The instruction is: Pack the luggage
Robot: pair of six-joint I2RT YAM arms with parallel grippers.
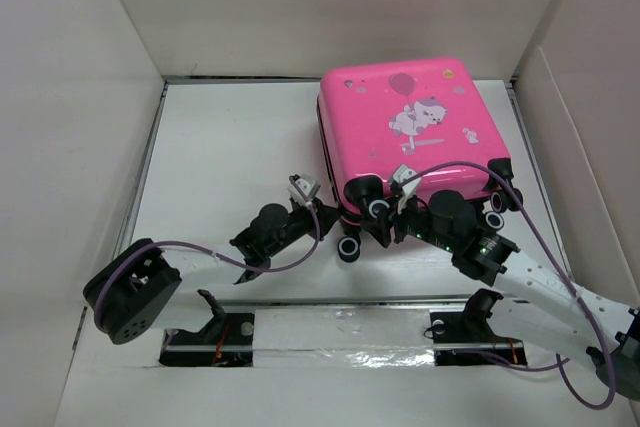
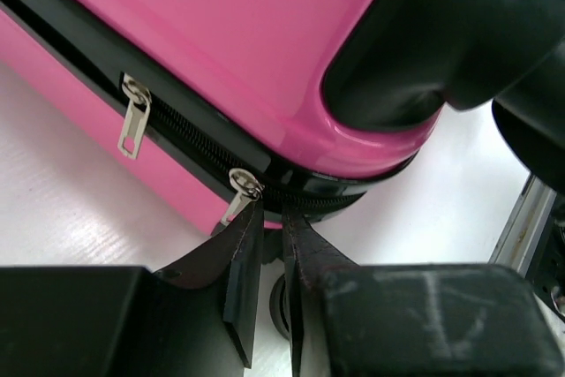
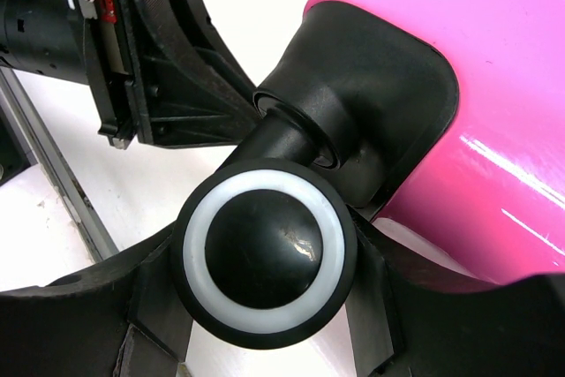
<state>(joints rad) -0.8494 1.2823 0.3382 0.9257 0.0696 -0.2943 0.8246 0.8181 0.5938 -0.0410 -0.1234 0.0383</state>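
Mid-right: luggage (image 1: 415,127), probably lengthwise, wheels (image 1: 378,209) nearward.

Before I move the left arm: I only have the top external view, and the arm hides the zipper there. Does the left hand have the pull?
Observer: No. In the left wrist view the left hand is nearly shut with nothing in the slit. The zipper pull lies against the outside of its fingers.
Operator: Is that the only pull?
Observer: No. A second pull hangs further along the zipper, apart from the first.
Operator: What is the right hand doing?
Observer: In the right wrist view the right hand is closed on a wheel of the luggage.
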